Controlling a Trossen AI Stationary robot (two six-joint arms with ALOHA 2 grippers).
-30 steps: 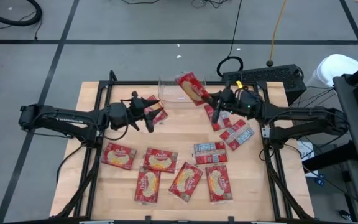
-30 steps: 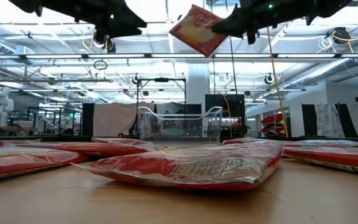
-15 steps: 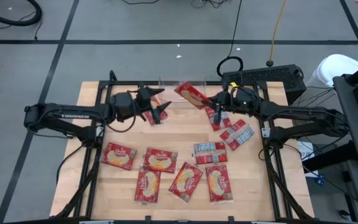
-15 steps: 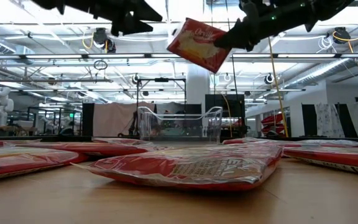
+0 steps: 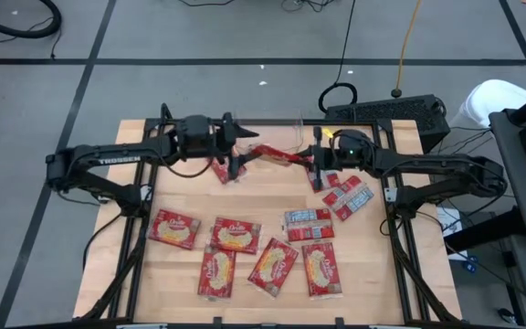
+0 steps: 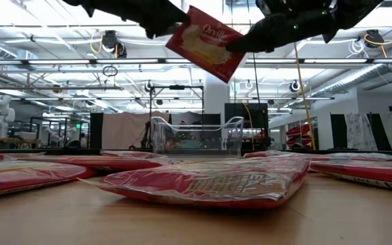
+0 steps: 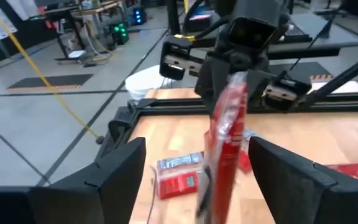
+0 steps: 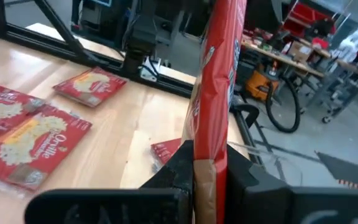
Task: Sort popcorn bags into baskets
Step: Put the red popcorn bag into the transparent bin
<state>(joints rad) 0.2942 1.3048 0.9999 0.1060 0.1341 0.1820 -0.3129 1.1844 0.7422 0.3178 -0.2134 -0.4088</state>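
Risen to the lifted popcorn bag point(image 5: 272, 153), open left hand point(image 5: 239, 151) faces right hand point(image 5: 316, 157) pinching it.

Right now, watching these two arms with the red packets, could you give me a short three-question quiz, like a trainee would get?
1. True or false: the right gripper is shut on a popcorn bag held above the table.
2. The left gripper is: A) open around that bag's far end, B) shut on it, C) resting on the table?
3. Fill in: the raised bag hangs over the clear ____.

Key: 1 true; 2 A; 3 basket.
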